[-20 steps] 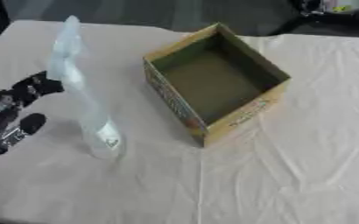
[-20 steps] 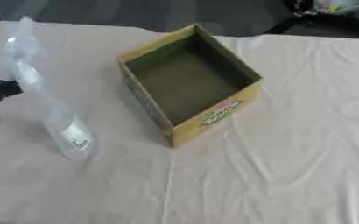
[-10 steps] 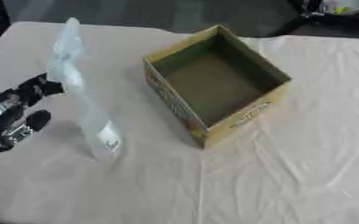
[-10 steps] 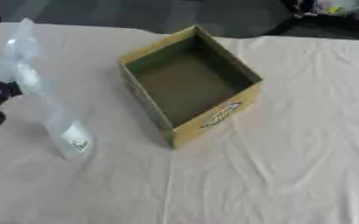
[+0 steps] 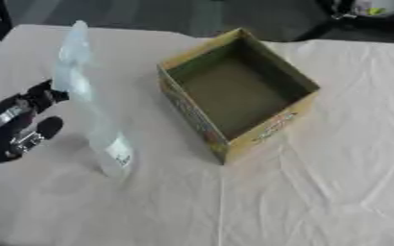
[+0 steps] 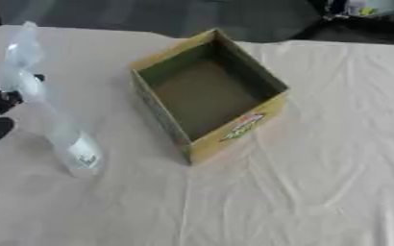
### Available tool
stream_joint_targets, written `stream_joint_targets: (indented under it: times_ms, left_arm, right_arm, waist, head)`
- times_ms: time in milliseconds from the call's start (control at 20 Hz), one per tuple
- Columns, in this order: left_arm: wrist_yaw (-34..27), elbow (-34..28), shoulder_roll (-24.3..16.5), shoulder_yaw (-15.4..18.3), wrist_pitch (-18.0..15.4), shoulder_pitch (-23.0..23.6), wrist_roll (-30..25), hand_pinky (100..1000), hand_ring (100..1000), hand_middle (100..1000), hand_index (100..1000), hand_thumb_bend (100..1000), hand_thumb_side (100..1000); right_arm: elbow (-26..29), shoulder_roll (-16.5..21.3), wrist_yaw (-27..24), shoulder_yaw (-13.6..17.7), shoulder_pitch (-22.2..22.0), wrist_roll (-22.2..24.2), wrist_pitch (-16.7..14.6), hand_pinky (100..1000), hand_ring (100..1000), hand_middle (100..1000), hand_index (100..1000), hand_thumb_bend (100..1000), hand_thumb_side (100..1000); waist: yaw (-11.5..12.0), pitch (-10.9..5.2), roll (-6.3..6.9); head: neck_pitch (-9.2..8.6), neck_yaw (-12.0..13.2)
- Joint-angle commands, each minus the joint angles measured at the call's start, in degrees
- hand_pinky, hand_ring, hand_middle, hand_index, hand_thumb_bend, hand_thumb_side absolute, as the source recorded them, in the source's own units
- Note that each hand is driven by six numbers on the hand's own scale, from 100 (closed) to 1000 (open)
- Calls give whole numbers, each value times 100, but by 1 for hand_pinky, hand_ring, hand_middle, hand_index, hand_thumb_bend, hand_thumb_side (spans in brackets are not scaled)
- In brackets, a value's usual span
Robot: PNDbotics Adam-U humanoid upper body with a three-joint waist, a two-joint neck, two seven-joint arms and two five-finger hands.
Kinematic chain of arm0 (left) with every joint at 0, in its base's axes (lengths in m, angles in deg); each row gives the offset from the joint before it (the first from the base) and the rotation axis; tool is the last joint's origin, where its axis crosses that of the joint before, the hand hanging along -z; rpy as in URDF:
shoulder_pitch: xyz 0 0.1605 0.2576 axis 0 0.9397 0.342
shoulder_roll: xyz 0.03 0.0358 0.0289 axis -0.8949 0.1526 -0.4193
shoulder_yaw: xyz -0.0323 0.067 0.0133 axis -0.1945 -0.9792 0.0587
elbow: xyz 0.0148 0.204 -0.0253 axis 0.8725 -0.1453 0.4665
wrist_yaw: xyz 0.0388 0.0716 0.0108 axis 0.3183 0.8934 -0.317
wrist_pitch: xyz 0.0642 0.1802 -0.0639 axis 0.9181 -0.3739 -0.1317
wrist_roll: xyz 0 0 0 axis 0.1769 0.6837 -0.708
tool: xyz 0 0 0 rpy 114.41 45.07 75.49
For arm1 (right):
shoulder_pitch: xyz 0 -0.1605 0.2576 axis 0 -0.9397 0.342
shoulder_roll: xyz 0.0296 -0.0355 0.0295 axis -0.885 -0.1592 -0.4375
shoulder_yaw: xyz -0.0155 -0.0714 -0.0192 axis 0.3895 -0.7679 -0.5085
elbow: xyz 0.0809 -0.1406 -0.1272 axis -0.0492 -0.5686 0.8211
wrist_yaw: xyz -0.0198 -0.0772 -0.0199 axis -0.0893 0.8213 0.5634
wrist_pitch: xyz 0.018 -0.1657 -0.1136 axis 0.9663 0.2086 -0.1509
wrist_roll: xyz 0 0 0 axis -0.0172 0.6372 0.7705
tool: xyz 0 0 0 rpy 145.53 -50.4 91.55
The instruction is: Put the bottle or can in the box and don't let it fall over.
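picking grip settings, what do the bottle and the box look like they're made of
Tall clear bottle: likely thin glossy plastic, since the cloth shows through it; small label near its base. Open yellow box: seemingly printed cardboard, with dull brownish inner walls and thin straight edges.

- No text, number or brand can be read anywhere in either view.
- The cardboard box [image 6: 209, 96] bears a printed logo in red and green on its yellow front wall near the middle; the letters are too blurred to make out.
- The long left wall of the box carries a strip of coloured print, likewise unreadable.
- The clear plastic bottle [image 5: 95, 113] has a small pale label near its base with a dark mark on it; nothing on it can be read.
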Motion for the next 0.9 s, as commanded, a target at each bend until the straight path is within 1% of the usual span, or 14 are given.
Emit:
stream_joint_targets:
  times_ms: [50,900]
  left_arm:
    - [5,-21,-167,11,-1,-118,-19,1000,1000,1000,877,290,812]
    - [-14,144,-96,-92,126,-403,-119,1000,1000,1000,872,280,806]
  right_arm:
    - [64,52,25,41,-33,-246,-252,899,984,1000,905,100,525]
    - [64,32,33,2,3,-183,-221,902,986,1000,907,100,525]
  waist:
    - [-11,-46,1]
    - [-18,-30,-13]
  head:
    - [-63,14]
    - [-79,37]
